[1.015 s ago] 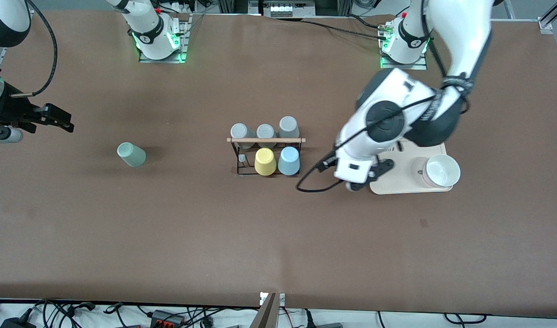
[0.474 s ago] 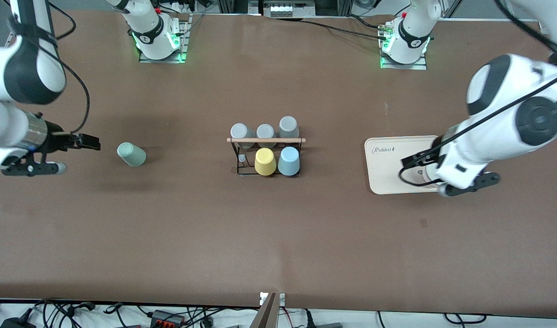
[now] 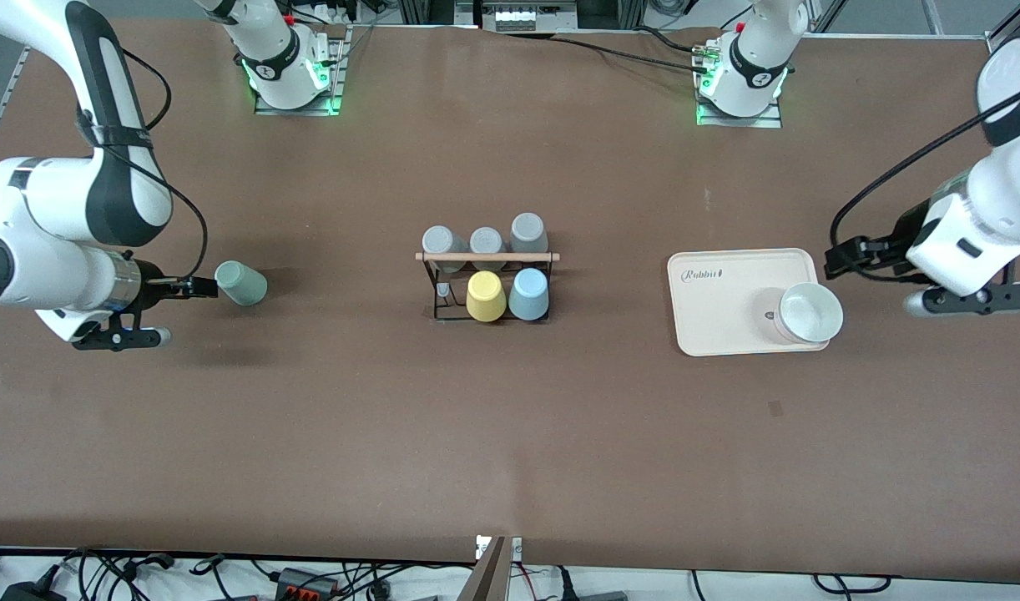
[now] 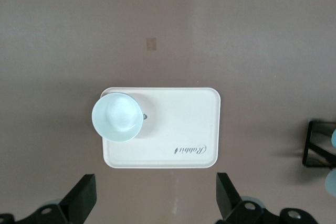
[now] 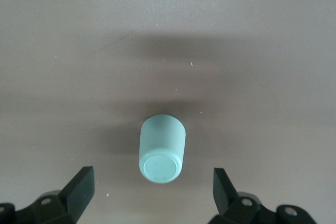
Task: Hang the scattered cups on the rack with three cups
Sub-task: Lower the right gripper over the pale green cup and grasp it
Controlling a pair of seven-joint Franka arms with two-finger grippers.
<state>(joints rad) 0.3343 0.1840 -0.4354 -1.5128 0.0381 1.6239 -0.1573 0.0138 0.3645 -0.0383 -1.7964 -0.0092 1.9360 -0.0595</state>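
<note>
A pale mint cup (image 3: 241, 283) (image 5: 163, 149) stands upside down on the table, toward the right arm's end, its base facing my right gripper. That right gripper (image 3: 199, 288) (image 5: 152, 177) is open well above the cup, not touching it. The black wire rack (image 3: 436, 310) with its wooden rod (image 3: 487, 257) stands mid-table. It holds three grey cups (image 3: 485, 240) in its farther row. A yellow cup (image 3: 486, 295) and a light blue cup (image 3: 528, 294) sit upside down in its nearer row. My left gripper (image 3: 840, 260) (image 4: 155, 184) is open and empty beside the tray.
A cream tray (image 3: 719, 309) (image 4: 173, 129) with a white bowl (image 3: 809, 312) (image 4: 118, 117) lies toward the left arm's end. One rack peg (image 3: 443, 290) beside the yellow cup is bare. Cables run along the table's near edge.
The right arm has swung in from the table's end, toward the mint cup. The left arm has pulled away from the rack, across the tray, out to its own end.
</note>
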